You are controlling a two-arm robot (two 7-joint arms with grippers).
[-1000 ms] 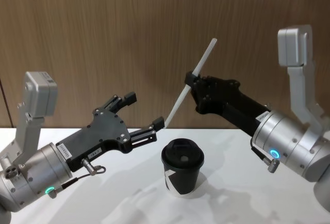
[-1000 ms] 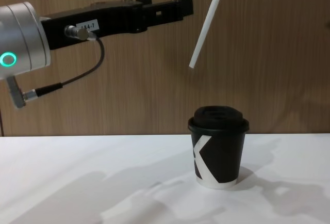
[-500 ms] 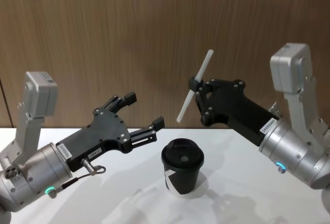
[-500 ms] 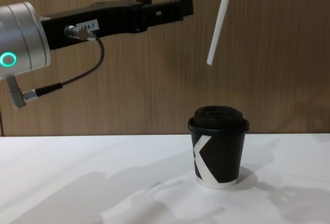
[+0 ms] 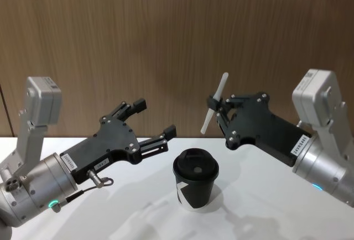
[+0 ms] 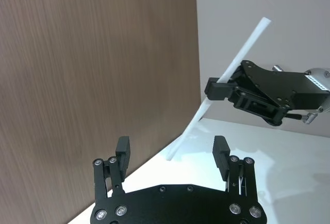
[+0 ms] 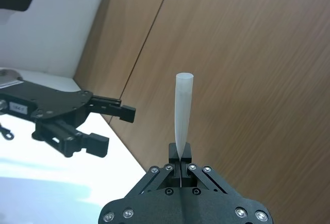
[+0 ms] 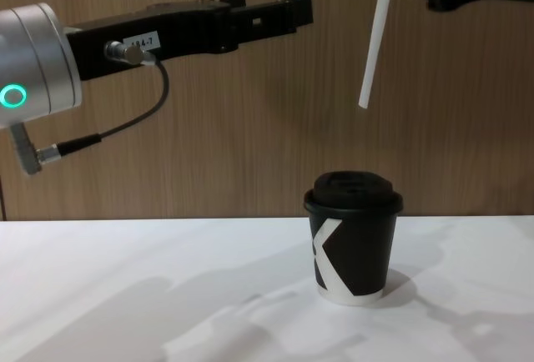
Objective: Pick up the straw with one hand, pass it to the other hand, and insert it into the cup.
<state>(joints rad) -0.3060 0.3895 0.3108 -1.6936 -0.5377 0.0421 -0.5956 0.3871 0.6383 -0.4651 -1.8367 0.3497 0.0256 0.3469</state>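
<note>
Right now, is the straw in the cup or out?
Out. The right gripper holds the straw in the air, its lower end above the lidded cup.

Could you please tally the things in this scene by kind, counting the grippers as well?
Grippers: 2, the left gripper open and empty, the right gripper shut on the straw.
Straws: 1, the straw, held in the air above the cup.
Cups: 1, the cup, black and lidded, on the table.
Total: 4.
</note>
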